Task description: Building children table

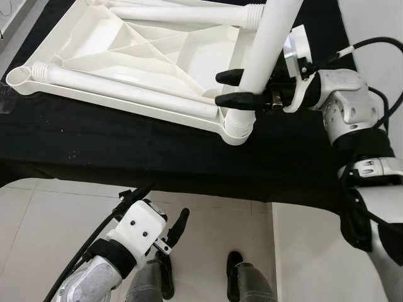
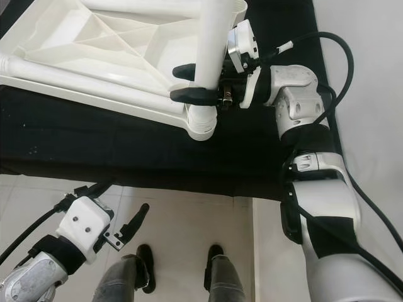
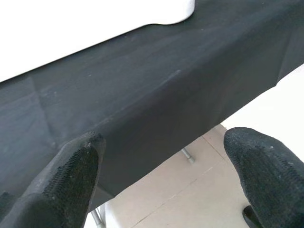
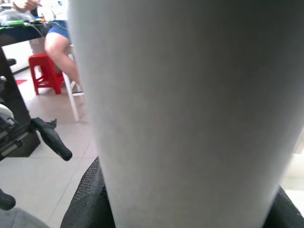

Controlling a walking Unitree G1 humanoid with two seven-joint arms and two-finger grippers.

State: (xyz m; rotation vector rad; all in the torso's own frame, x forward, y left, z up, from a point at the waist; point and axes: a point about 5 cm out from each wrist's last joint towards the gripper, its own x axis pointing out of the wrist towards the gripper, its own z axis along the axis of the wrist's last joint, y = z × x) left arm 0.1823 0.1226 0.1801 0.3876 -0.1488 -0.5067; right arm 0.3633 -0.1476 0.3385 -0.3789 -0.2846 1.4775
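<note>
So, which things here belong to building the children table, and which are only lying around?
For the job:
- white table top, upside down on the black cloth
- upright white leg at its corner socket
- right gripper, shut on that leg
- two more legs lying on the top

Not in use:
- black cloth
- left gripper, open, low
- red stool

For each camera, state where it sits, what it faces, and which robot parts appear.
Left and right eye views: on the head, looking down at the tabletop on the black cloth; both arms show.
Left wrist view: along the open left gripper toward the cloth.
Right wrist view: right gripper clamping the table leg, also seen from the head.
</note>
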